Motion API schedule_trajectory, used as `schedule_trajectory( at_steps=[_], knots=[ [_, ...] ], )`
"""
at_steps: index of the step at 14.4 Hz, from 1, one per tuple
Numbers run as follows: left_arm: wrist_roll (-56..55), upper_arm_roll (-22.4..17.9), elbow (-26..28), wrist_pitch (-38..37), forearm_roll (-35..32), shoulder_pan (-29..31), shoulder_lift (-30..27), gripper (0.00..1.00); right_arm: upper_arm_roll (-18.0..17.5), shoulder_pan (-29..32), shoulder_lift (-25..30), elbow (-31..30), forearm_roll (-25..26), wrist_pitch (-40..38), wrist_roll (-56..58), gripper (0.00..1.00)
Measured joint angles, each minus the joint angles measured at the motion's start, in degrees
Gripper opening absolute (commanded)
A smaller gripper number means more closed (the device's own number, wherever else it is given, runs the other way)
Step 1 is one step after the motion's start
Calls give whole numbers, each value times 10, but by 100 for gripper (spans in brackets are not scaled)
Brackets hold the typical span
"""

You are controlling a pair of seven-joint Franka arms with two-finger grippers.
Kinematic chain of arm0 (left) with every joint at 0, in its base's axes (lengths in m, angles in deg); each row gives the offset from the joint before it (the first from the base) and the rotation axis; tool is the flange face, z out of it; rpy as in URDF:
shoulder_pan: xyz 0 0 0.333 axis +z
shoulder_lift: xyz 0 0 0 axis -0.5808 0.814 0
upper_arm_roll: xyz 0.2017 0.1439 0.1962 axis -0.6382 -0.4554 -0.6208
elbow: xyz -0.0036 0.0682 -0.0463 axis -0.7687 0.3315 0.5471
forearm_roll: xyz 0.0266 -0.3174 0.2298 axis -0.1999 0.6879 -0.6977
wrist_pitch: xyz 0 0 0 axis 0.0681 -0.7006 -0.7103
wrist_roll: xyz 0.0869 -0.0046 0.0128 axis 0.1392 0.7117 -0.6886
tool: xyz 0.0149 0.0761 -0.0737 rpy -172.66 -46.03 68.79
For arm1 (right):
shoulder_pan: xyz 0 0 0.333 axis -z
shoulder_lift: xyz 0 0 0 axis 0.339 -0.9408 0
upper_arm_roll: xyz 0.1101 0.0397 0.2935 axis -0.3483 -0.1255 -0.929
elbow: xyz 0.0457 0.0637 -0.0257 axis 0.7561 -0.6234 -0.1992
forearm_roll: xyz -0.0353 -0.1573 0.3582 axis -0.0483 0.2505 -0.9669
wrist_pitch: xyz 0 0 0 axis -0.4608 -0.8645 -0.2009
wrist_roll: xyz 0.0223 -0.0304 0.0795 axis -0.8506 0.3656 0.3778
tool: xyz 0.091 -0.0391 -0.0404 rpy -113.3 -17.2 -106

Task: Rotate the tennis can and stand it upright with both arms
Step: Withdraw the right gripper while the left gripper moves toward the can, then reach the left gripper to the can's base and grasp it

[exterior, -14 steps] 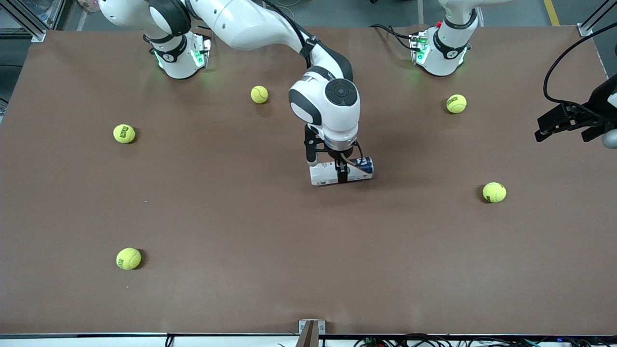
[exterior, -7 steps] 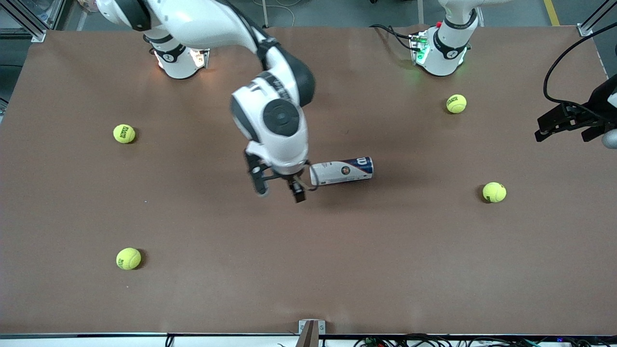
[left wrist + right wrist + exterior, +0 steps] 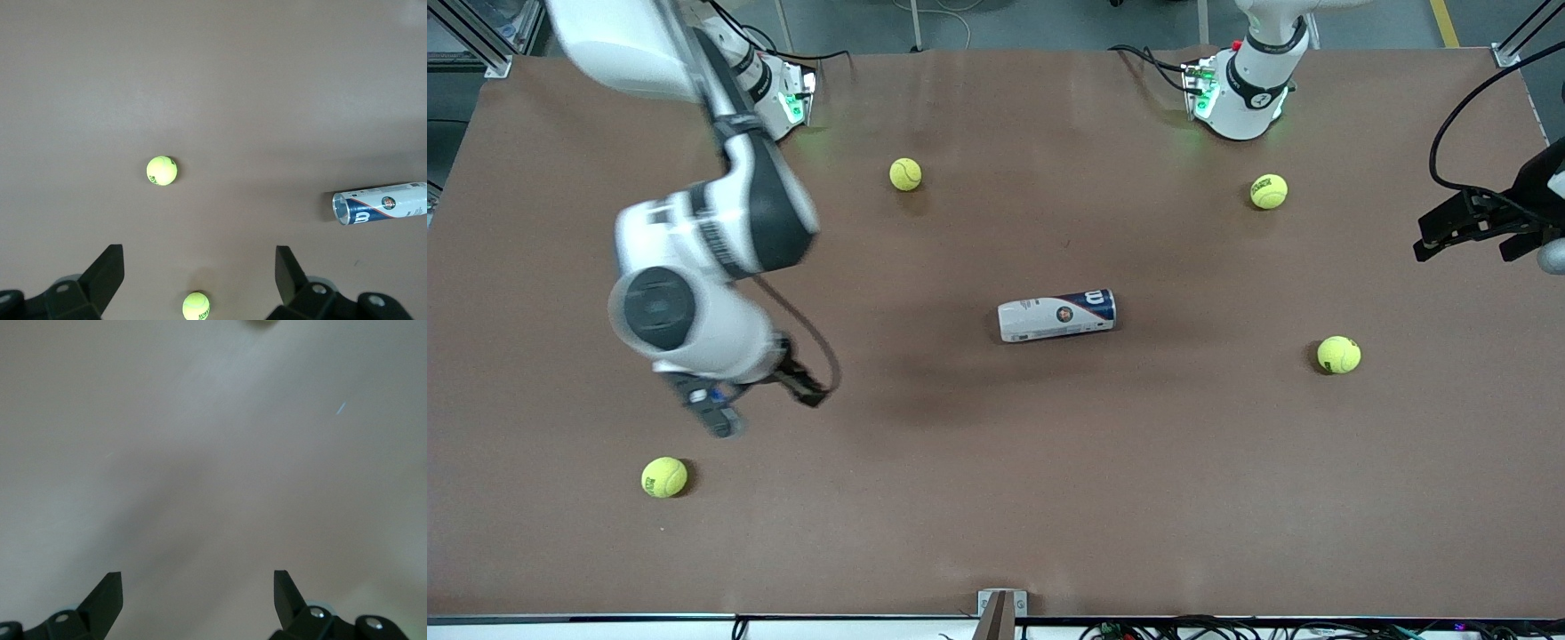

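Observation:
The tennis can [image 3: 1056, 315] lies on its side in the middle of the table, white end toward the right arm's end and dark blue end with the W logo toward the left arm's end. Nothing touches it. My right gripper [image 3: 763, 404] hangs open and empty over bare table, well off toward the right arm's end. The right wrist view shows only blurred table between its open fingers [image 3: 197, 581]. My left gripper [image 3: 1463, 252] waits open and high over the left arm's end of the table. From there its wrist view takes in the can [image 3: 380, 203] beyond its open fingers [image 3: 198, 260].
Several yellow-green tennis balls lie scattered: one [image 3: 905, 174] near the right arm's base, one [image 3: 1268, 191] near the left arm's base, one [image 3: 1338, 355] toward the left arm's end, one [image 3: 663, 476] near my right gripper. The brown table [image 3: 996, 498] is wide.
My right arm has left the can and swung fast toward its own end of the table, gripper open. The can lies where it was. The left arm has not moved.

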Motion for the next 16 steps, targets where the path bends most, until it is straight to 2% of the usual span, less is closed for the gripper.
schedule_trajectory(
  at_steps=[4, 7, 10, 16],
  knots=[
    [-3, 0, 0, 0, 0, 0, 0, 100, 1, 119, 35, -16, 0, -27, 297, 100],
    [-17, 2, 0, -1, 0, 0, 0, 100, 1, 177, 46, -17, 0, -41, 459, 100],
    [-66, 8, 2, -14, 0, 0, 0, 100, 1, 207, 54, -16, 0, -44, 531, 100],
    [-97, 12, 16, -79, 5, -5, 33, 100, -3, 210, 70, 37, 23, -93, 540, 100]
  ],
)
